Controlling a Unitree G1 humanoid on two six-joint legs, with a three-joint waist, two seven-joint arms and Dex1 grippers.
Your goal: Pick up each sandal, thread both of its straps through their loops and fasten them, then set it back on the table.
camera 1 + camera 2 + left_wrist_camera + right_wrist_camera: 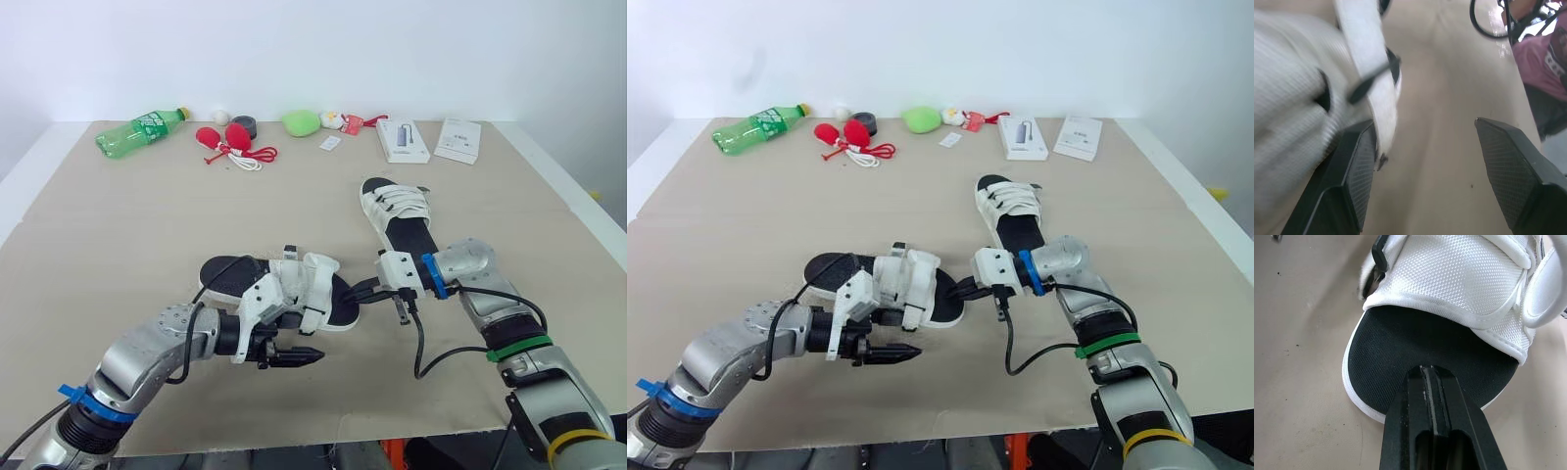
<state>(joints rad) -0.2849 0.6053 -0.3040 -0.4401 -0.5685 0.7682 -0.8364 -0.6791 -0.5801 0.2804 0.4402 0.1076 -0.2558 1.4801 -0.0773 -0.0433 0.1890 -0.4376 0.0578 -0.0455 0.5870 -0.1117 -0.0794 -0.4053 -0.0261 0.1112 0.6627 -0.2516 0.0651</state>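
Left eye view: Shows two sandals on the tan table (118,225). Finds the nearer sandal (318,281) flat at mid-table, heel toward the robot's left. Loses much of its white strapping behind the left wrist housing, so cannot tell threaded from loose. Places the left gripper (315,354) just in front of that sandal, low over the tabletop, one finger a dark wedge, the other apart from it and half lost against the sandal's near edge; cannot read the gap from here. Places the right gripper (355,292) at the sandal's toe end; touching or just off, cannot tell. Puts the farther sandal (400,217) apart, behind the right wrist, its near end covered by that wrist. Notes along the back edge a green bottle (140,132), red items with a cord (230,142), a grey roll (241,125) and two white boxes (403,139).

Right eye view: Repeats the same layout. Makes the contact at the toe no clearer.

Left wrist view: Settles the gap: fingers spread wide, bare table between, nothing held. Shows one pad (1359,171) just beside a blurred white strap (1374,73). Catches a person in a pink top (1542,58), cut off at the frame edge.

Right wrist view: Shows the fingers pressed together, nothing visible between them, tips over the black toe of the footbed. Brings out the white mesh upper (1449,274) and a black loop (1380,249) at its side.
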